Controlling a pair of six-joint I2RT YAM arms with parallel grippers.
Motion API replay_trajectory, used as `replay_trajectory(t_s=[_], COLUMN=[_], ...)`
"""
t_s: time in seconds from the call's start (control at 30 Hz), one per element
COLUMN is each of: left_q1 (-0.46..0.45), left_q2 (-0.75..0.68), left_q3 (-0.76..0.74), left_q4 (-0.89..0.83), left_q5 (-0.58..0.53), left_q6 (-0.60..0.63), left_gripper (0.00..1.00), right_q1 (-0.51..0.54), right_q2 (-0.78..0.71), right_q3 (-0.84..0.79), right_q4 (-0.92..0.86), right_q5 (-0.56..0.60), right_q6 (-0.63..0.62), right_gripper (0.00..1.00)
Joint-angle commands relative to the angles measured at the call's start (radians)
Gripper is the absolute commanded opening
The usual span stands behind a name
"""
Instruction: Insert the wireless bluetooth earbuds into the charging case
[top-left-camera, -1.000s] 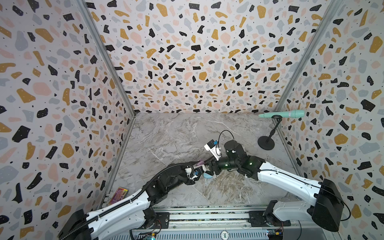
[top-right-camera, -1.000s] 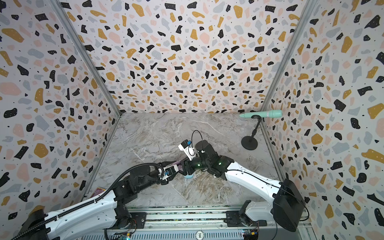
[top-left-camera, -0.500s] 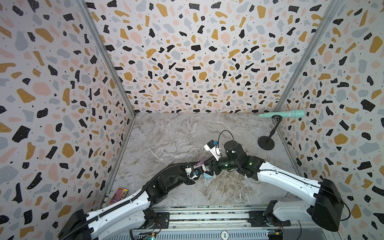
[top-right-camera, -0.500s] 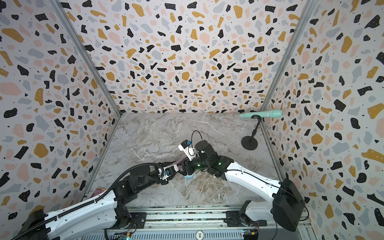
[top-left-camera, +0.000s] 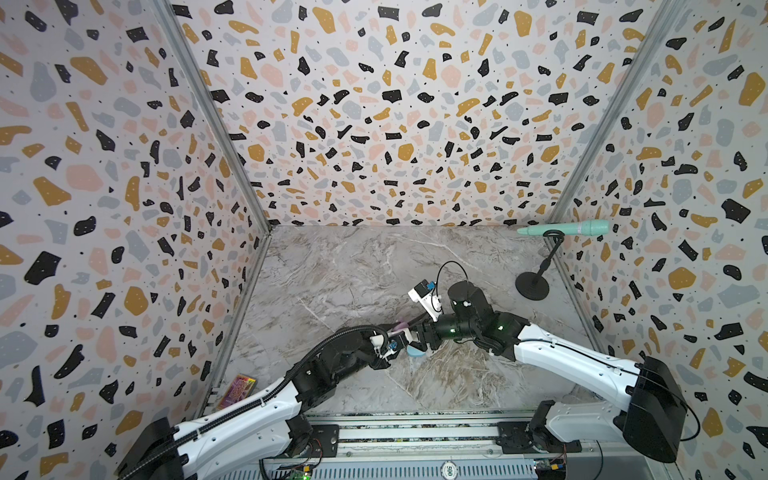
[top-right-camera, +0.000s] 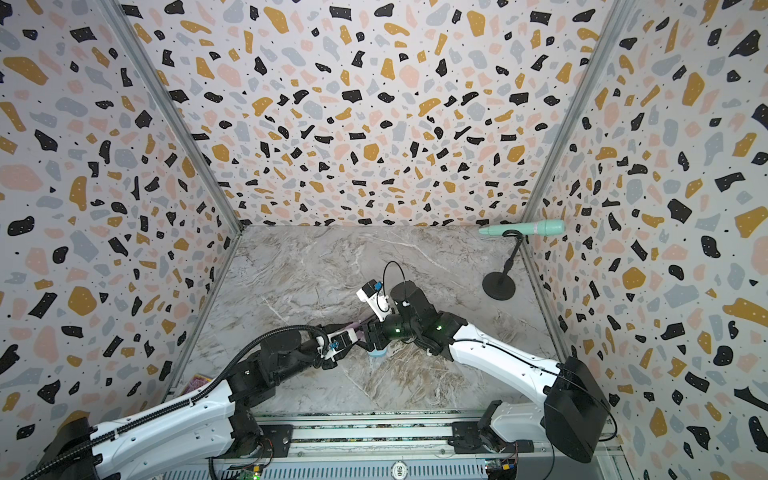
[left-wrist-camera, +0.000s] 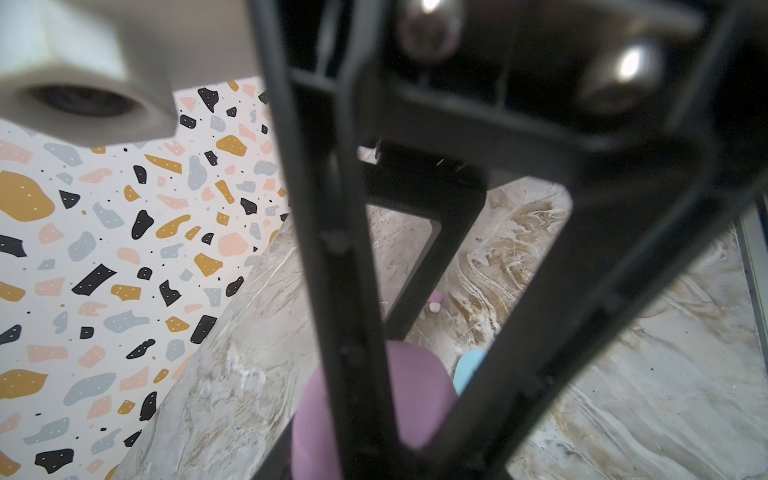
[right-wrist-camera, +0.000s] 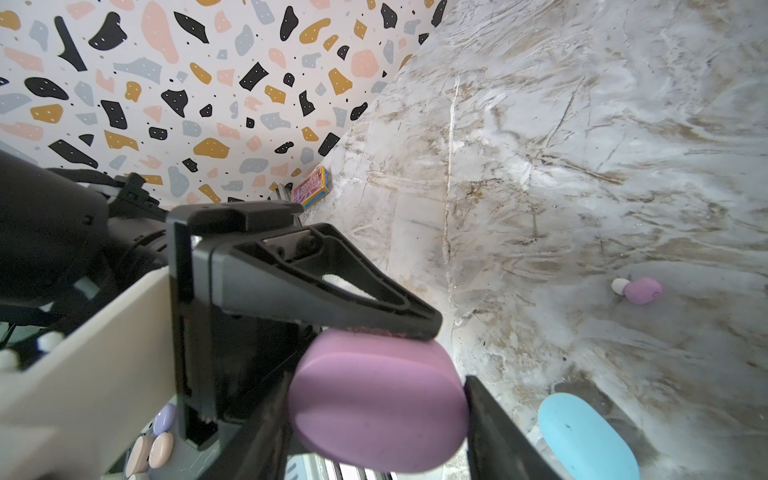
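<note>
while both arms meet near the middle of the desk, pink case (right-wrist-camera: 374, 386): up off the desk, and its lid looks shut.
right gripper (right-wrist-camera: 376, 432): its two fingers hug the pink case from both sides and hold it.
left gripper (left-wrist-camera: 388, 453): fingers still partly open — one tip sits on the top edge of the pink case. i cannot tell if they nip the lid.
pink earbud (right-wrist-camera: 636, 291): lying bare on the desk, apart from both cases, not in a case yet. it is too small to find in the top views. i cannot make out the other earbuds for sure.
blue case (right-wrist-camera: 586, 436): lying on the desk just beside the grippers, on the front edge side. it looks shut.
step in hand: i think it is passing the pink case from the right gripper to the left.
next move: i think the left gripper must hold tight while the right gripper opens and lets go — a slip could drop the case.
changed: the left fingers have closed a little. the right grip is the same. arms and cases have hardly moved in the top views.
</note>
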Motion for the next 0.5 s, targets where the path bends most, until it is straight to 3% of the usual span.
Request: replay_trajectory(t_s=[0.0, 0.3, 0.47], left_q1=[-0.01, -0.01, -0.01], left_q2=[-0.002, -0.024, -0.016], left_q3=[0.001, -0.005, 0.027], left_q4=[0.064, 0.079, 0.026], left_q5=[-0.004, -0.012, 0.039], left_q6=[0.015, 0.003, -0.045], left_gripper=[0.0, 0.0, 0.0], right_q1=[0.005, 0.005, 0.005], right_q2=[-0.024, -0.05, -0.088], right_q3=[-0.004, -0.009, -0.018], right_q4=[0.034, 0.026, 0.043], right_q5=[-0.006, 0.021, 0.037], right_q6=[-0.001, -0.015, -0.011], right_gripper=[0.42, 0.85, 0.97])
